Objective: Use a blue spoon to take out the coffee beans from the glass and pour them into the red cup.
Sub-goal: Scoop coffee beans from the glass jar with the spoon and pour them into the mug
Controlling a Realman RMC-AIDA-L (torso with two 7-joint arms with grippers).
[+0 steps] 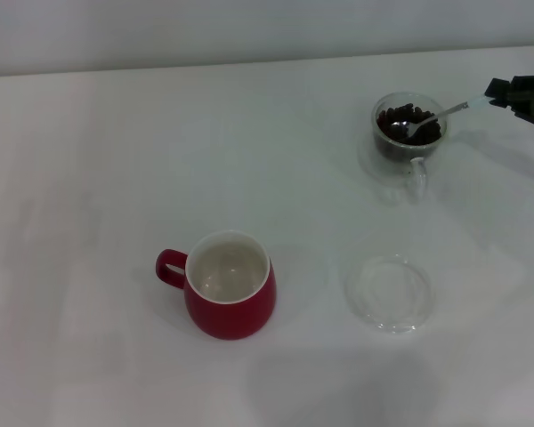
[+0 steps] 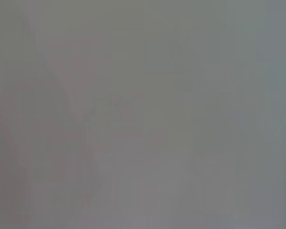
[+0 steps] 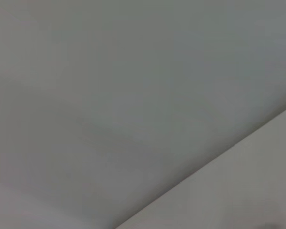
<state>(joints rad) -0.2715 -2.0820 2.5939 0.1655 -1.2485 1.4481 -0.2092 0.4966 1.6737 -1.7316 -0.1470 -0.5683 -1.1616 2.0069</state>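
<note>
The red cup (image 1: 230,298) stands empty, front left. In the glass (image 1: 408,132), far right, I hold the blue spoon (image 1: 432,116) among the coffee beans (image 1: 416,130); my right gripper (image 1: 503,94) clamps its handle. I lift level, slowly.

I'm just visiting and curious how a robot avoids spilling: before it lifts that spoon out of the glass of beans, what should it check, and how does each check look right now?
1. Spoon held: the right gripper is at the blue spoon handle's end; firmness of the grip cannot tell.
2. Spoon bowl in the coffee beans: ok, it sits among them inside the glass.
3. Beans on the spoon: cannot tell.
4. Red cup upright, open and empty: ok.
5. Path from glass to cup: ok, only the clear saucer lies nearby, off to the side.
6. Left gripper out of the way: ok, not in view.
</note>
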